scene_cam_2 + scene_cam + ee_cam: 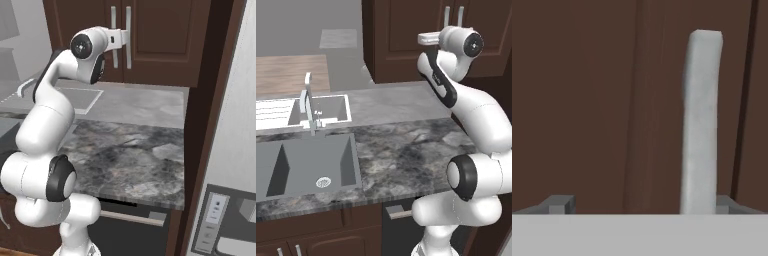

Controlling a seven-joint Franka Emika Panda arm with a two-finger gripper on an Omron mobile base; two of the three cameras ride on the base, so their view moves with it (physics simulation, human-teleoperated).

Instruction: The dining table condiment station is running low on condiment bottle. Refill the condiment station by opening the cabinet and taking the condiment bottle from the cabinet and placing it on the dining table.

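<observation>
The cabinet [406, 35] [165, 40] hangs above the back of the counter, dark brown, both doors shut. Two long silver bar handles [128, 35] [461, 15] run down its middle seam. My gripper [122, 37] is raised to handle height, right at the doors. In the hand view one silver handle [702, 120] rises between my gripper's [643, 204] widely spread fingertips, close to the right fingertip [726, 203]; the jaws stand open and touch nothing that I can see. The condiment bottle is hidden and the dining table is out of view.
A grey marbled counter [406, 150] [130, 155] lies below the arm, with a sink [306, 165] and faucet [308, 102] at its left. A dark tall panel [210, 125] borders the counter's right end, with an appliance control panel [215, 220] beyond it.
</observation>
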